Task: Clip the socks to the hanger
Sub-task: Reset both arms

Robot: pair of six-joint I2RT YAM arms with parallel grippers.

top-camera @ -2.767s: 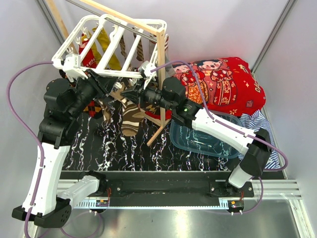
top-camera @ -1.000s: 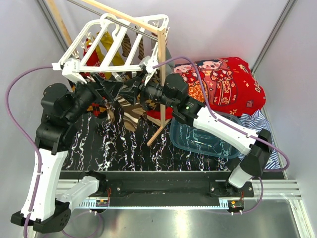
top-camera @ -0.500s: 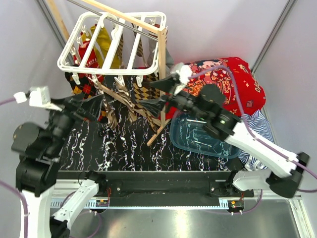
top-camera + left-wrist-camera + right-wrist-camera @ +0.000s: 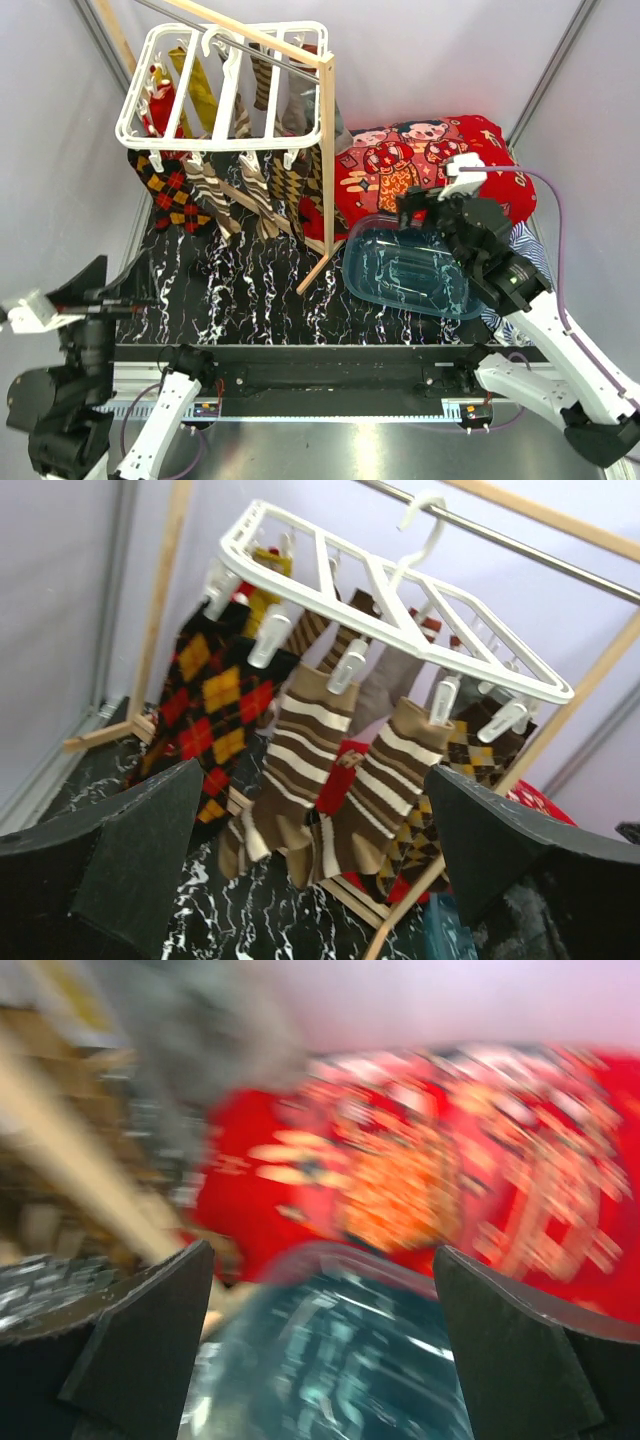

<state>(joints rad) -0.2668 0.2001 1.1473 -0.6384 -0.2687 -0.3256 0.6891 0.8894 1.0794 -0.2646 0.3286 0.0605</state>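
The white hanger (image 4: 225, 85) hangs by its hook from the rod at the back left. Several socks are clipped under it: a red-black-yellow argyle sock (image 4: 165, 195), two brown-and-cream striped socks (image 4: 215, 195), a brown diamond-patterned sock (image 4: 290, 185), a red sock (image 4: 155, 100) and a mustard sock (image 4: 195, 85). My left gripper (image 4: 105, 290) is open and empty at the near left, well back from the socks. In the left wrist view the hanger (image 4: 400, 590) and a striped sock (image 4: 300, 740) hang beyond the left gripper (image 4: 315, 870). My right gripper (image 4: 425, 205) is open and empty over the basin's far edge.
A bare-wood rack post (image 4: 327, 150) stands just right of the hanger, with a slanted brace (image 4: 320, 265) to the tabletop. A blue translucent basin (image 4: 360, 285) sits at right, a red cartoon blanket (image 4: 440, 160) behind it and a blue-white striped cloth (image 4: 520, 245) beside it. The right wrist view is blurred.
Both arms have pulled back from the hanger, the left to the near left and the right toward the basin. Both grippers opened. The hanger swung back level with the socks hanging.
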